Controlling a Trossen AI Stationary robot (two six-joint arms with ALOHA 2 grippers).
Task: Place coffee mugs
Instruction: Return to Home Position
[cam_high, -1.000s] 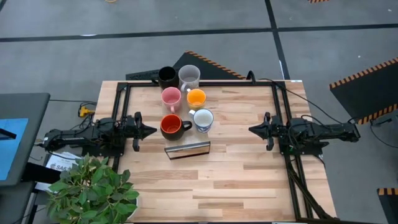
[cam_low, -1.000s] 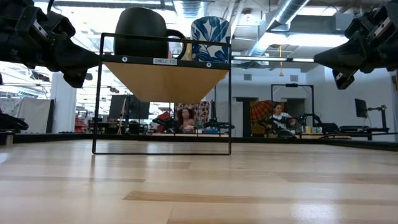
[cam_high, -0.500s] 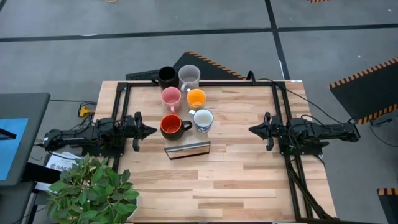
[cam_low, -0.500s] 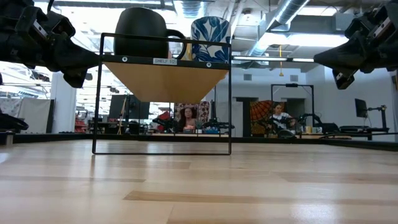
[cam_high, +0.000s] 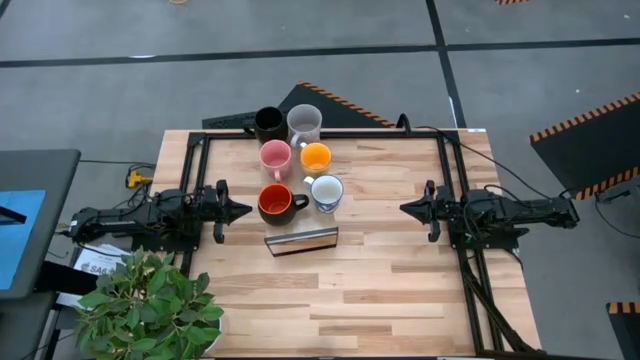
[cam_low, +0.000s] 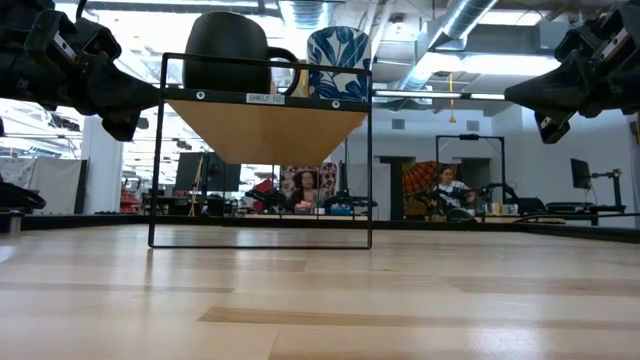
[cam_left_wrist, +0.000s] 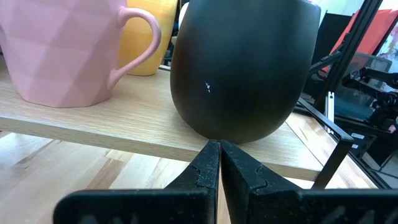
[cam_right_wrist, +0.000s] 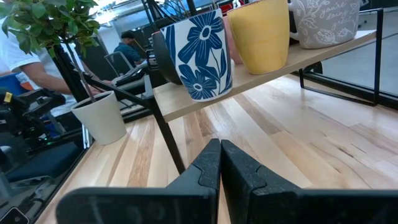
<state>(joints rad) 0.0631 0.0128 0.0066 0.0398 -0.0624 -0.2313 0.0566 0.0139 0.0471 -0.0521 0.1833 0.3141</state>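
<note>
Nothing moved in the last second: your six coffee mugs (cam_high: 275, 155) sat on the shelf (cam_high: 301, 241), left gripper (cam_high: 243, 210) and right gripper (cam_high: 405, 209) parked either side of it, fingers together. Task looked done.

We can read one label only: a white strip (cam_low: 266, 98) on the front rail of the shelf (cam_low: 260, 130) in the low view, which begins "SHELF"; a number follows that we cannot make out; the pale grey mug (cam_right_wrist: 323, 22) bears cursive lettering too faint for us to read.
</note>
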